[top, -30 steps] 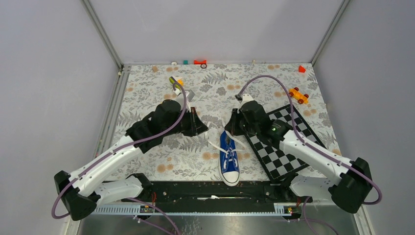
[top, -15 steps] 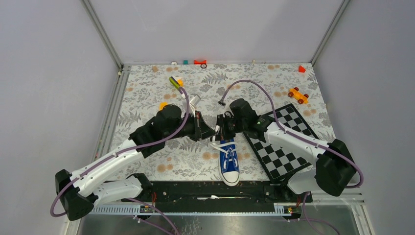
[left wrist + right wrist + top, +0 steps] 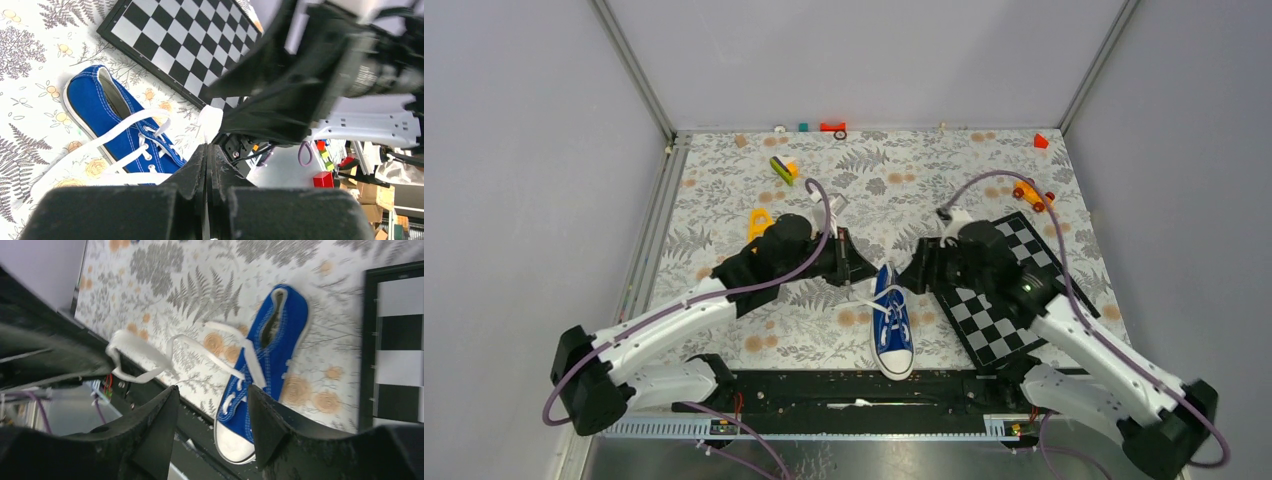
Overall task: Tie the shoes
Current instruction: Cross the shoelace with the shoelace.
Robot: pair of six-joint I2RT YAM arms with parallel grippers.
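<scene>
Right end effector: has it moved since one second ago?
Yes. The right end effector went left over the heel of the shoe, then drew back right, now covering the left corner of the chessboard.

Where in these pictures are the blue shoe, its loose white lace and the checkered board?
blue shoe (image 3: 891, 323), overhead view, laced middle of the upper.
white lace (image 3: 134, 348), right wrist view, loose stretch left of the shoe.
checkered board (image 3: 982, 325), overhead view, bare squares near its middle.
</scene>
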